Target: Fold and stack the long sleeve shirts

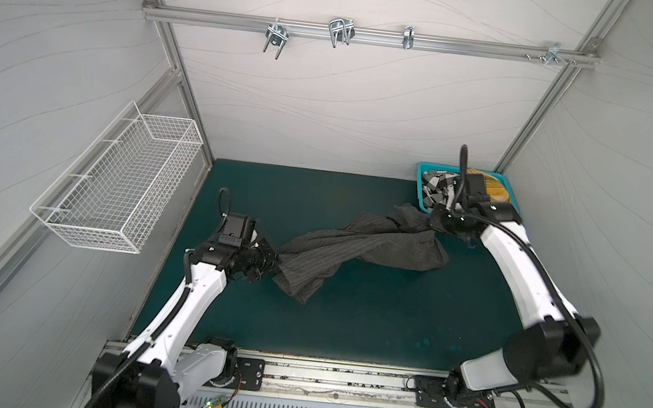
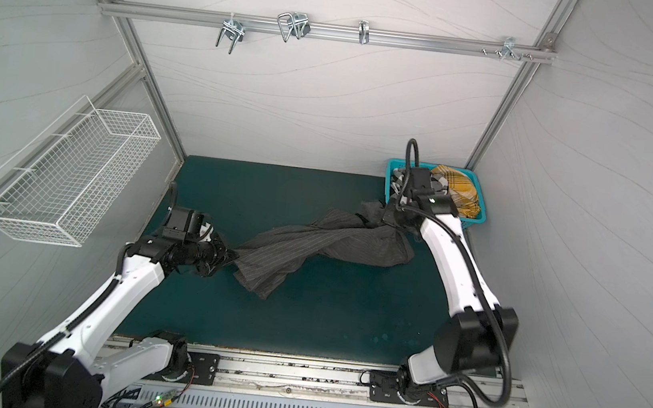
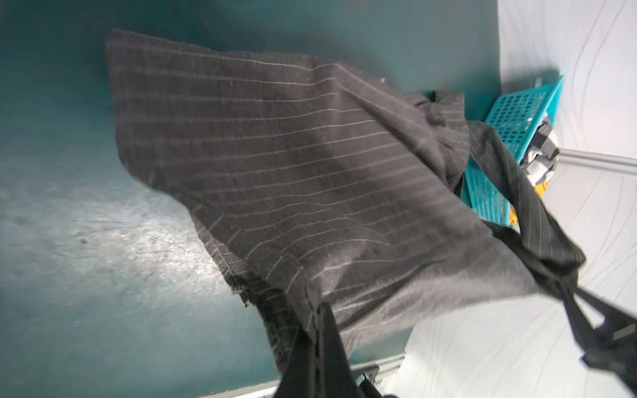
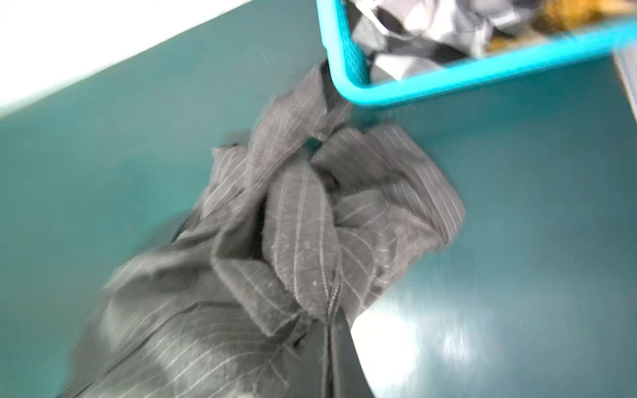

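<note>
Nearest the camera, the green mat [image 1: 365, 322] is bare cloth-wise. A bit further in, the left gripper [image 1: 274, 260] is clamped down tight on one end of the dark pinstriped shirt [image 1: 353, 250]. In the left wrist view you can see the jaws pinched together on the edge of the fabric, with a wide flap spreading out from there.

The shirt runs as a twisted band across the middle of the mat, from the left gripper up toward the far right corner. A loose corner droops toward the near side just beside the left gripper. Can't really tell whether the middle part rests on the mat or hangs just above it.

At the other end, the right gripper [image 4: 331, 310] is closed too, biting a bunched, seamed fold of the same shirt. That view is blurry though.

Just behind that sits the teal basket [image 1: 423, 169], with the checked shirt [image 1: 437, 188] and the mustard plaid shirt [image 2: 460, 191] piled inside.

Over on the left wall there's a white wire basket [image 1: 121, 190], and on the back wall a rail [image 1: 480, 49] with metal hooks [image 1: 339, 32].
</note>
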{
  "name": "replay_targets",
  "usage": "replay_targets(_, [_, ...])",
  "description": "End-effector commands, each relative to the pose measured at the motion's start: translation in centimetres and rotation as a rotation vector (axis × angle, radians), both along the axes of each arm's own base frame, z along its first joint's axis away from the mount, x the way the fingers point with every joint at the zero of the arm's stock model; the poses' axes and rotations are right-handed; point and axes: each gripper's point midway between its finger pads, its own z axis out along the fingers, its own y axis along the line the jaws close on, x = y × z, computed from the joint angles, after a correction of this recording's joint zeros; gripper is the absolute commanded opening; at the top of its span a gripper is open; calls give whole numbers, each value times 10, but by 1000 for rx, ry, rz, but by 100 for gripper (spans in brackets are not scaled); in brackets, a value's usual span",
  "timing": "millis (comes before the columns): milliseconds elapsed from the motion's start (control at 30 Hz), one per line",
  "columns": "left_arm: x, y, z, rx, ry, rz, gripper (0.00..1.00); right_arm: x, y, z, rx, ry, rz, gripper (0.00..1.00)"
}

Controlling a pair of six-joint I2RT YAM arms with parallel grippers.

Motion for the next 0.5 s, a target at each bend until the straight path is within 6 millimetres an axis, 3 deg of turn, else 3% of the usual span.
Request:
replay_targets(0, [-4, -19, -10, -106, 48, -81, 0, -40, 15, -58, 128, 144, -20, 0])
replay_targets(67, [-13, -16, -23, -87, 93, -95, 5, -58, 15, -81, 152, 191, -24, 0])
replay_targets(133, [-30, -12, -35, -60, 131, -95, 33, -72, 14, -104, 152, 247, -29, 0])
replay_targets(200, [-48, -7, -42, -34, 151, -92, 49, -78, 17, -115, 167, 277, -22, 0])
replay_targets(333, [-94, 8, -57, 29, 200, -44, 54, -80, 21, -120, 193, 287, -19, 0])
replay_targets(467, [-127, 1, -70, -5, 241, -5, 52, -77, 24, -117, 201, 287, -8, 0])
